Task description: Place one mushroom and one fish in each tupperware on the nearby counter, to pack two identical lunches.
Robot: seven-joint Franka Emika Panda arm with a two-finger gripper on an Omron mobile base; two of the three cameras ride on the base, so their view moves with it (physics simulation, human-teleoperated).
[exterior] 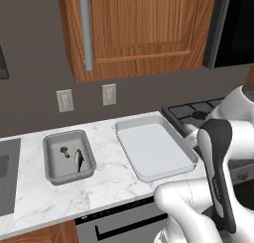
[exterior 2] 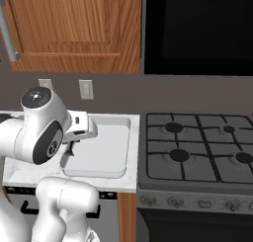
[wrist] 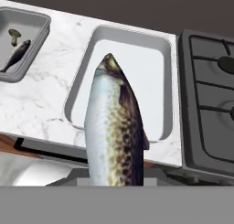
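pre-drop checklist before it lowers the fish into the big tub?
1. Fish held in the gripper: ok, it rises from the bottom of the hand view.
2. Larger tupperware has no fish or mushroom yet: ok.
3. Small tupperware already packed with mushroom and fish: ok.
4. Fish lined up over the larger tub: cannot tell.
5. Finger contact on the fish: cannot tell, hidden.

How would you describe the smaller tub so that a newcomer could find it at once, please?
Start at the white marble counter left of the stove. Two grey tubs sit there; the smaller tub is the left one, darker and deeper, already holding a mushroom and a fish, unlike the empty, shallow larger tub.
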